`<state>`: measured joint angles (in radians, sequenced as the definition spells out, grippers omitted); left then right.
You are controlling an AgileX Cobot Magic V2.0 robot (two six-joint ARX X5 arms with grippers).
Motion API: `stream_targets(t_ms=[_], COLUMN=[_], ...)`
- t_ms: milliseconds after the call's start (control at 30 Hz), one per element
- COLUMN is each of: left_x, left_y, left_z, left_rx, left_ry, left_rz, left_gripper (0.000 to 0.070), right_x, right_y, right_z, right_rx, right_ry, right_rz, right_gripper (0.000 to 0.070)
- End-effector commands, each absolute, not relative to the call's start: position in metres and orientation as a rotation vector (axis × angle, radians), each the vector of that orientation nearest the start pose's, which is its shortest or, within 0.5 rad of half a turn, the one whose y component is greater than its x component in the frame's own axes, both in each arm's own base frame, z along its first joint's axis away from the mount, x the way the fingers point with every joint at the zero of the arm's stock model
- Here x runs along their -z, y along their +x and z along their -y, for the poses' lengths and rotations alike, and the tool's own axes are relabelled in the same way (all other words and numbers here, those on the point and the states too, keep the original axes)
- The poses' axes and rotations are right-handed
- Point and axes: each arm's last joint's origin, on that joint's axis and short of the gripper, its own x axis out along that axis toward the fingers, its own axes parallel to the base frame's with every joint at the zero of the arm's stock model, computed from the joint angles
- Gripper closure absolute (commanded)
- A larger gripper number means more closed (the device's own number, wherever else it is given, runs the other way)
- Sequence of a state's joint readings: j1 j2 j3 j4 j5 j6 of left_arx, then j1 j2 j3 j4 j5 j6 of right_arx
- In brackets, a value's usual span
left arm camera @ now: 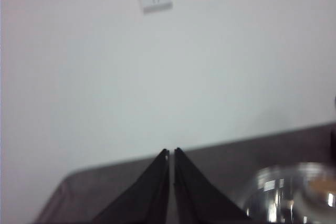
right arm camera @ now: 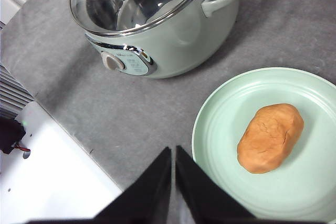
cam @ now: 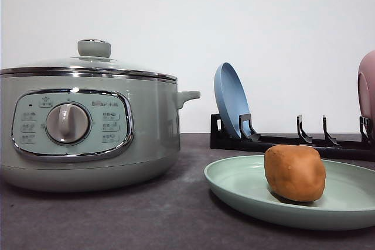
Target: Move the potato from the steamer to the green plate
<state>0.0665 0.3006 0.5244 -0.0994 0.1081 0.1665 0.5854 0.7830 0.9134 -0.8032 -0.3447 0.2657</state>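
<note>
I see the potato (cam: 295,173) already resting on the green plate (cam: 234,187) beside the lidded steamer (cam: 88,133), both my claws (right arm camera: 173,153) clenched empty, so nothing seems left to do.

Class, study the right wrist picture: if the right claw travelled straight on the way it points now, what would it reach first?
Most likely the bare grey tabletop, between the pale sage-green steamer pot and the round mint-green plate. The right claw is shut and aims just beside the plate's rim; depth is uncertain.
</note>
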Motion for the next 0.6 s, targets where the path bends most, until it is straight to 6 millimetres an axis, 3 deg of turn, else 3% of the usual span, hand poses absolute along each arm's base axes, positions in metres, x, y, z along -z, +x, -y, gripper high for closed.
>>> stream_targets(t_ms=[0,333,567], left_x=[-0.294,-0.218,-0.183], left_y=[0.089,0.091,0.095], left_z=[-0.004,-0.006,-0.006], left_rx=[0.011,-0.027,-0.022], left_ry=[0.166,0.139,0.134], left_rz=[0.126,0.020,-0.049], left_gripper=[0.0691,0.0690,0.0691], right_x=[-0.326,-0.326,-0.326], right_y=[0.114,0.114,0.114], right_z=[-0.088,-0.088,-0.088], right_rx=[-0.812,-0.812,-0.812], right_ry=[0.143,0.143,0.143], right_rz=[-0.783,-0.784,-0.784], right_gripper=[0.0700,0.0700,0.0700])
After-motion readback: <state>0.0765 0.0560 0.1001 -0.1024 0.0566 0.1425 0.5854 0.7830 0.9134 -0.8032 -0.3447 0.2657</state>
